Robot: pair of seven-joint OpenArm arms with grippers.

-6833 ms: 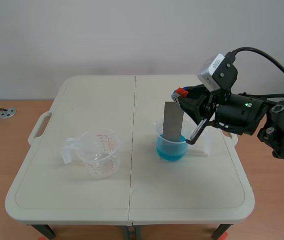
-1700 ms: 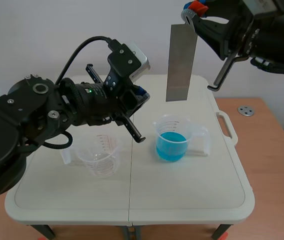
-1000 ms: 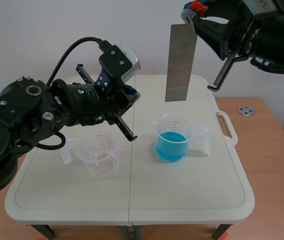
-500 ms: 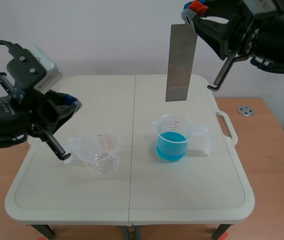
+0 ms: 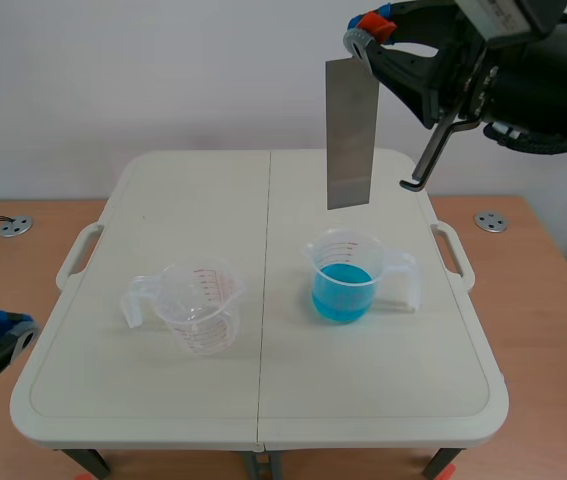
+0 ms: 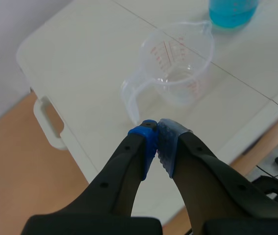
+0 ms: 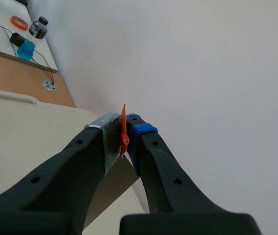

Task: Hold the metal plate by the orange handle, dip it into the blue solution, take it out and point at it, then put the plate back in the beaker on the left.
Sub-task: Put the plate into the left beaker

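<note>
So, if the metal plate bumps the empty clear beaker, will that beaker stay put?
Probably not. The empty beaker looks like thin clear plastic with nothing inside, so likely light and apt to slide or tip. The metal plate hangs straight from the right hand, so it seems stiff and would push, not bend.

One bench (image 5: 263, 410) carries two beakers: an empty beaker (image 5: 200, 308) and a blue-filled beaker (image 5: 343, 278). One plate (image 5: 351, 130), one orange handle (image 5: 369, 23). Two pincers: left pincer (image 6: 157, 129), right pincer (image 7: 124, 128). Two desktop discs: left disc (image 5: 13, 227), right disc (image 5: 490, 221).
</note>
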